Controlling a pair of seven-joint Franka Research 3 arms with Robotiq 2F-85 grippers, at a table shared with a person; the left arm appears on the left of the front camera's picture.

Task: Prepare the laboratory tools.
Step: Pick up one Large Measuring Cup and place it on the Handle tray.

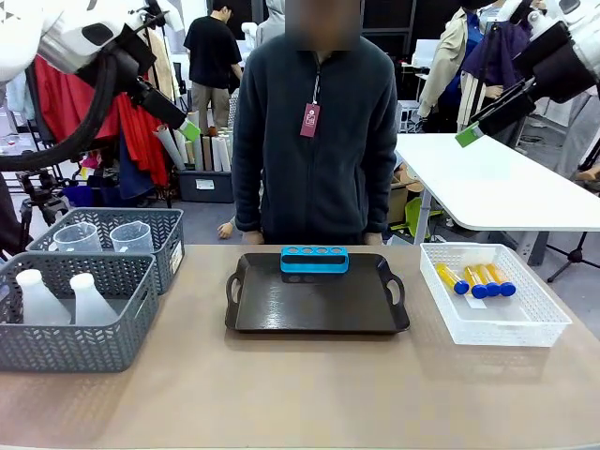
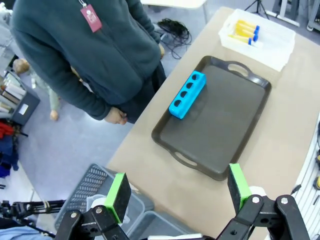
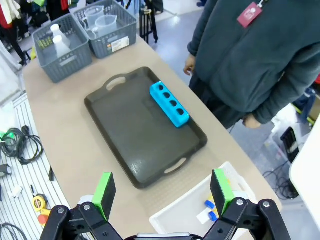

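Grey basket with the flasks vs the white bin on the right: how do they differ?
The grey basket is dark and deep-walled; the white bin is pale and shallow. The grey basket holds two white flasks standing upright; the white bin holds blue-capped yellow tubes lying flat. Both have lattice walls and sit on the table.

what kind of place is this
Probably a robot trial workspace rather than a real lab: a staged table with a black tray, grey baskets of labware, hanging clothes behind the person.
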